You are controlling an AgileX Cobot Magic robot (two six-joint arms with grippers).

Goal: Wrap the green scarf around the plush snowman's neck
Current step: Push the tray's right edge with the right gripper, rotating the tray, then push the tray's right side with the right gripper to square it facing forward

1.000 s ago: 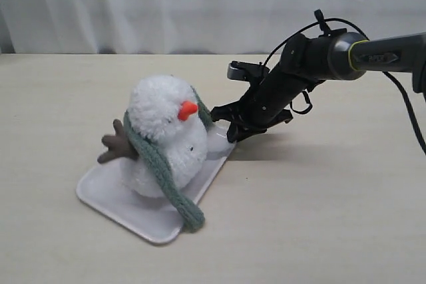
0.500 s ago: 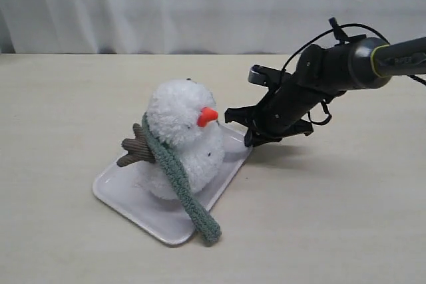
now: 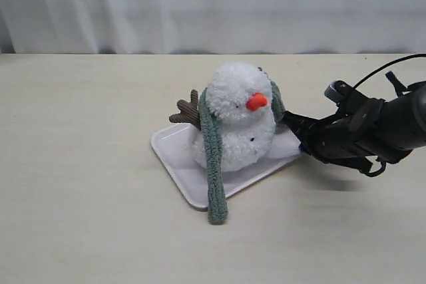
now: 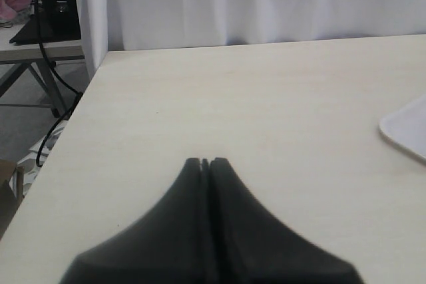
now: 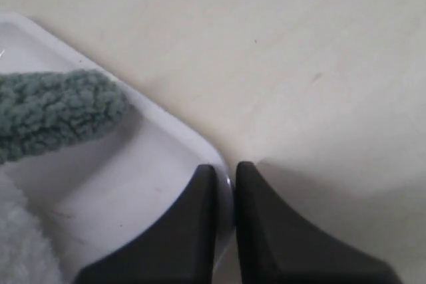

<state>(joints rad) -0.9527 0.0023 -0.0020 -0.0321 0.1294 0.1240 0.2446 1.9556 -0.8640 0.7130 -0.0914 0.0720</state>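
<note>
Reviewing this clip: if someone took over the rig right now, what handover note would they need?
Left hand: shut, holding nothing, over the table, away from the work.
Right hand: shut on the rim of the white tray.
The plush snowman sits on the tray. The green scarf is draped behind the snowman's neck. One end hangs down the front onto the table, and the other lies in the tray near the right hand.
Done: scarf draped.
Left: release the tray, then probably cross the ends around the front of the neck.

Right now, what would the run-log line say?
right end effector: pinching white tray corner | left end effector: shut, empty | green scarf: draped over plush snowman neck, ends hanging
</note>
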